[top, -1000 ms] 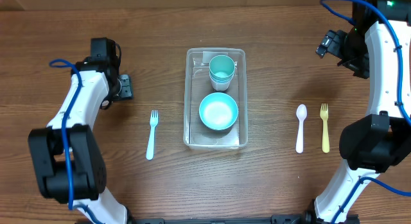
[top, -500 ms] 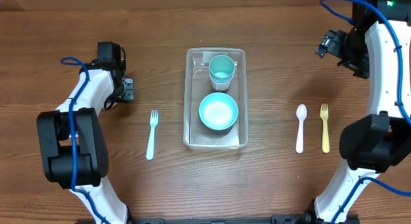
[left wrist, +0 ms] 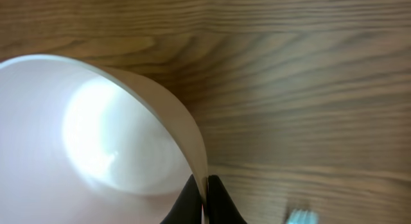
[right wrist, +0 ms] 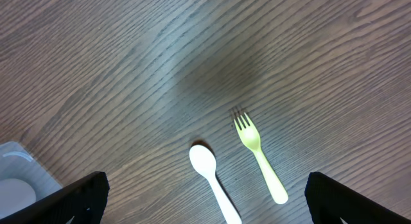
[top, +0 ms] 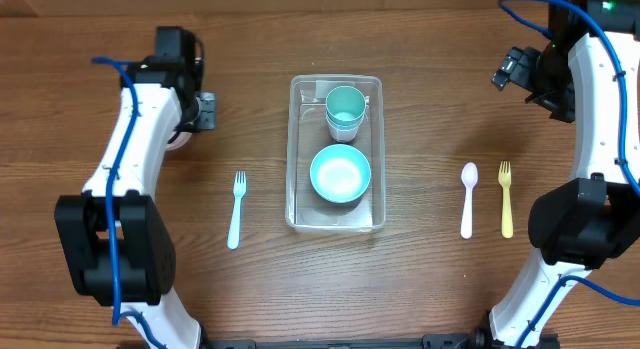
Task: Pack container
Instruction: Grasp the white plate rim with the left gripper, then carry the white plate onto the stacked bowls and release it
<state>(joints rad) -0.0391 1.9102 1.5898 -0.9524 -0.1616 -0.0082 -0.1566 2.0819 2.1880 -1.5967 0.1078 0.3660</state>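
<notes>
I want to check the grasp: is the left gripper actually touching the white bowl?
Touching. In the left wrist view, the left gripper pinches the white bowl at its rim, one dark fingertip on each side, no gap showing.

The container (top: 293,159) is a clear, rectangular plastic tub with rounded corners and a rim. It sits upright and uncovered at the middle of the wooden worktop (top: 420,289), with its long sides running front to back. Inside it, a teal cup (top: 346,109) stands at the far end and a teal bowl (top: 340,175) sits mouth-up nearer the front.
</notes>
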